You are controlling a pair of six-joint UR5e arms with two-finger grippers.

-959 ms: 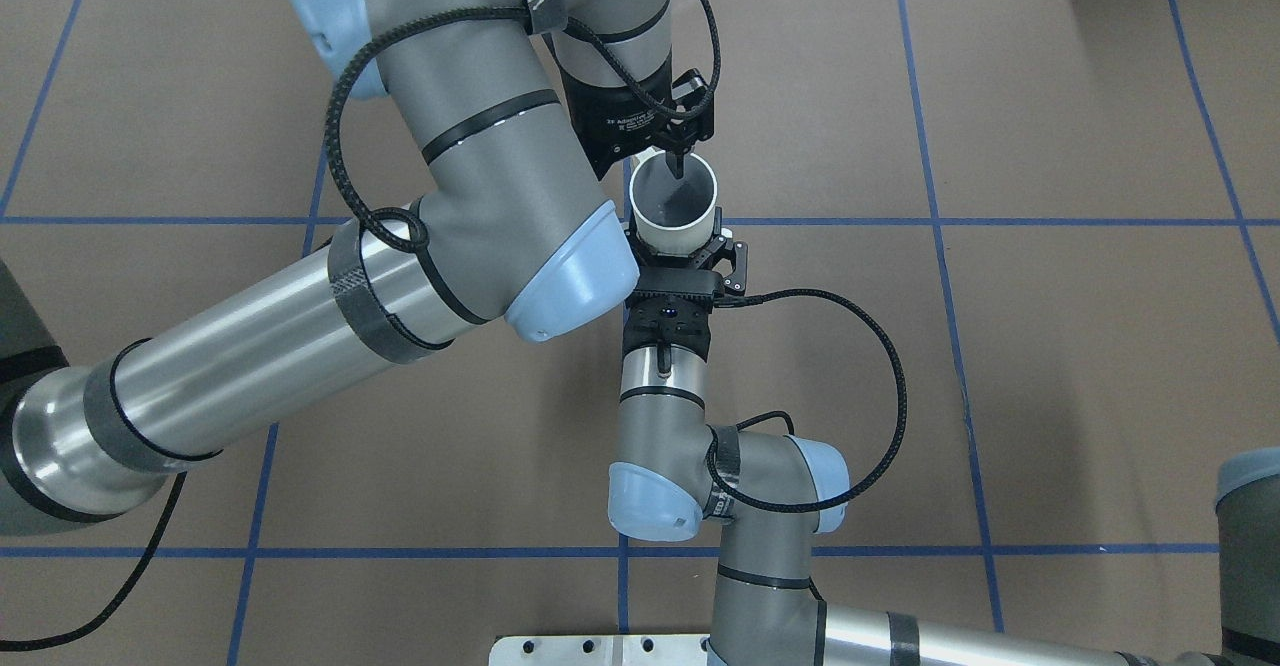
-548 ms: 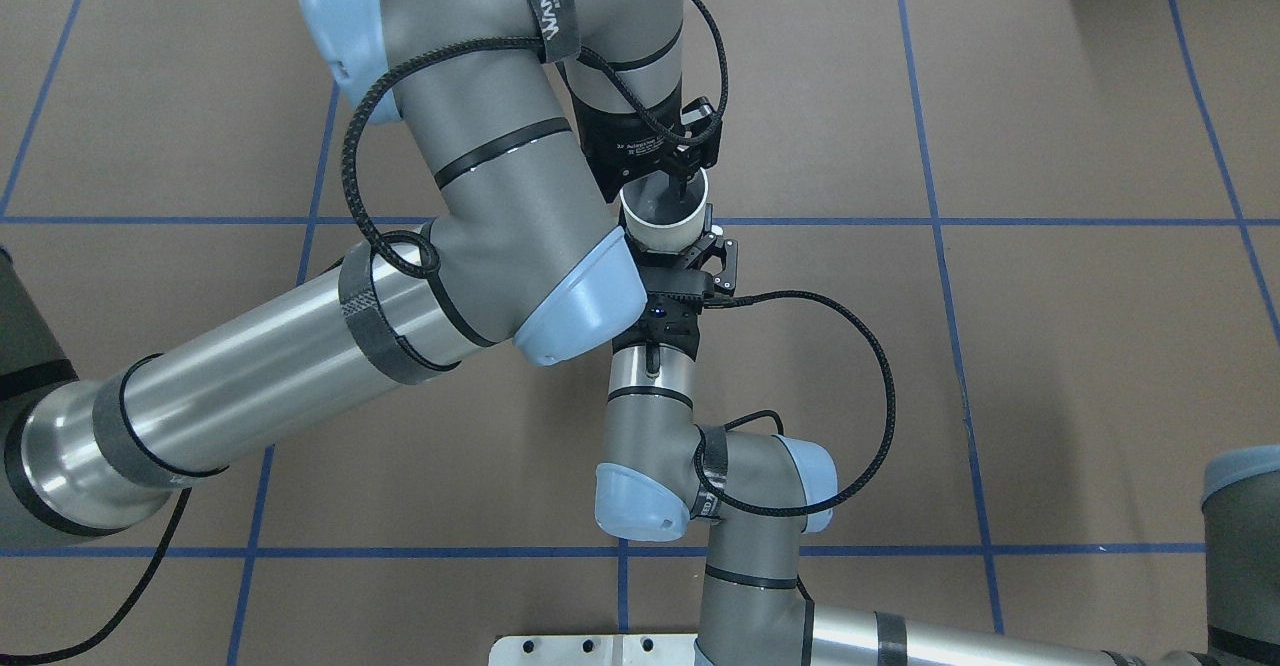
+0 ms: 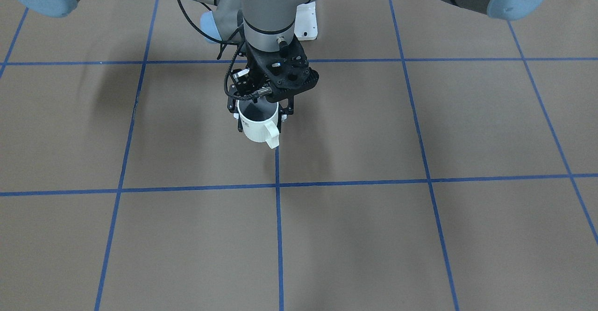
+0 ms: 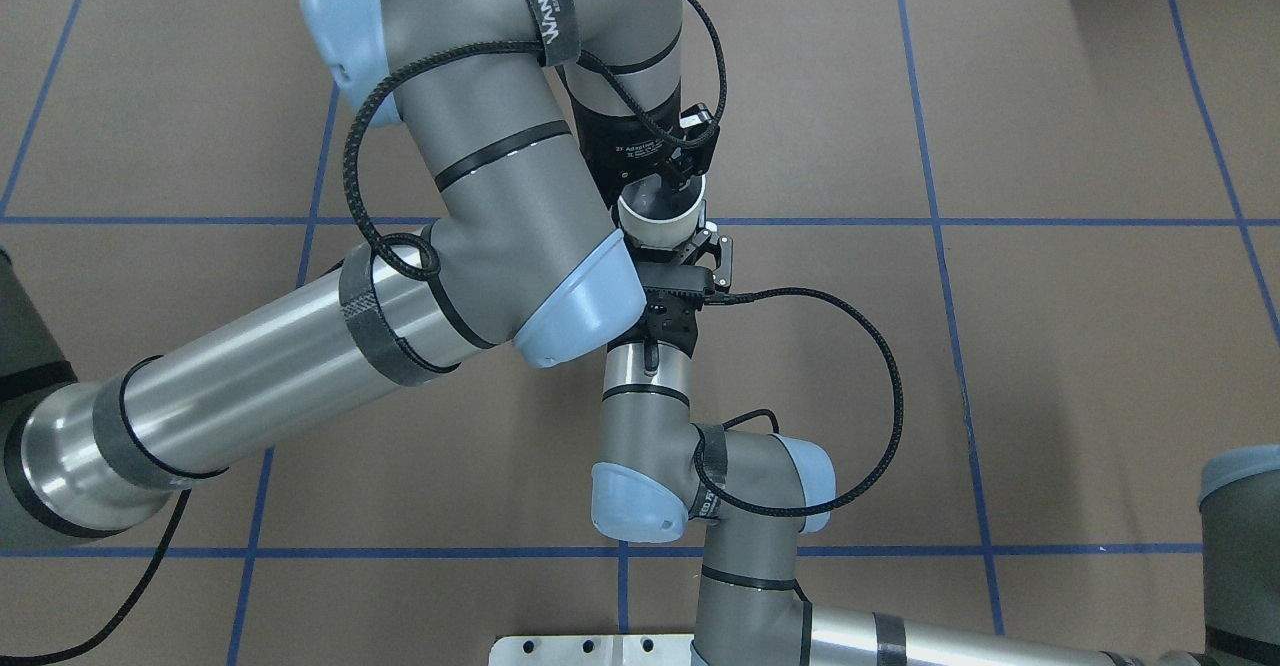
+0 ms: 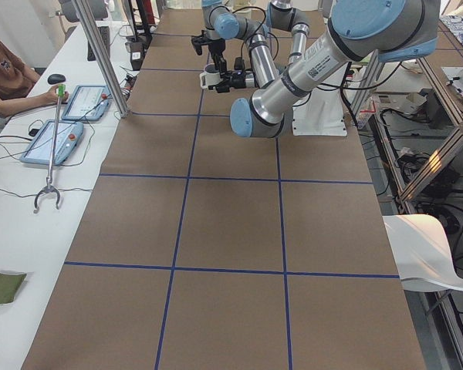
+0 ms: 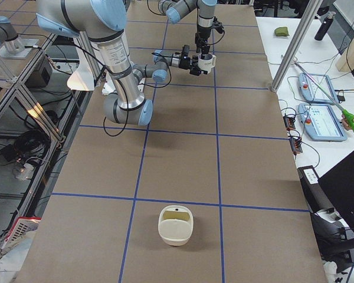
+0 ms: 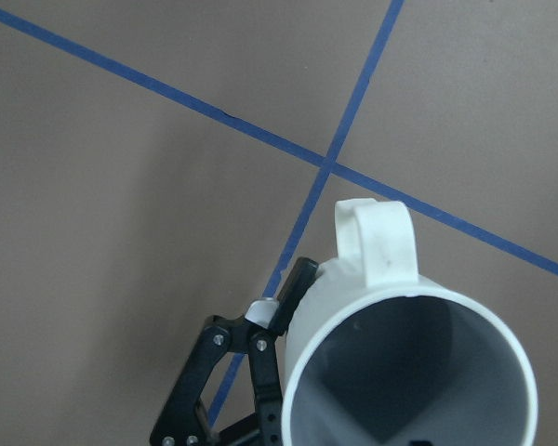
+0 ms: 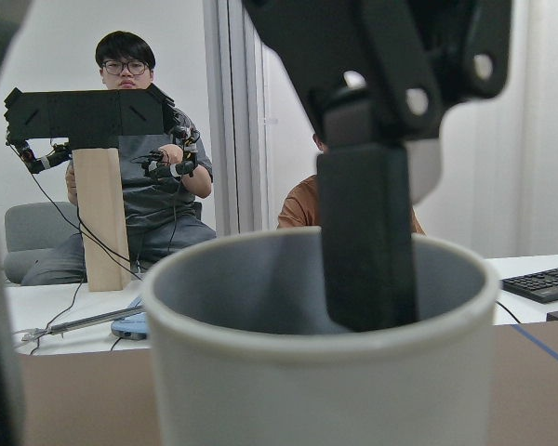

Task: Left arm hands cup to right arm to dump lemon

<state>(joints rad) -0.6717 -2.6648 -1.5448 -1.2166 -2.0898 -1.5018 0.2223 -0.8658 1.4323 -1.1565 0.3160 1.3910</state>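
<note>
Above the middle of the table point(image 3: 420, 236), a cream cup point(image 3: 257, 126) hangs upright between two grippers, its handle point(image 7: 377, 242) pointing away from the robot. The left gripper point(image 4: 680, 174) comes straight down and is still closing at the far rim, with one finger point(image 8: 367, 232) dipped inside the cup. The right gripper point(image 3: 261, 118) reaches in level from the robot's side, jaws spread round the cup's body. One pad point(image 7: 293, 293) looks pressed to the wall, so I judge it to be gripping. No lemon shows. The grey inside looks bare where it can be seen, but the finger and the picture edge hide part of the floor.

The handover could fail in three ways. If the right gripper lets go before the left clamp is firm, the smooth wall may slip and the cup drop. If the right wrist tips while the finger is inside, the cup could be levered loose or the lemon flung out. If the arms pull apart while both are gripping, they will strain against each other.

The bulky left arm point(image 4: 480, 196) crosses over the right wrist, crowding any lift. A looped cable point(image 4: 880, 366) trails beside the right gripper. A cream tub point(image 6: 176, 224) sits on the table well apart. Operators point(image 5: 8, 69) and tablets point(image 5: 50, 142) occupy a side bench.
</note>
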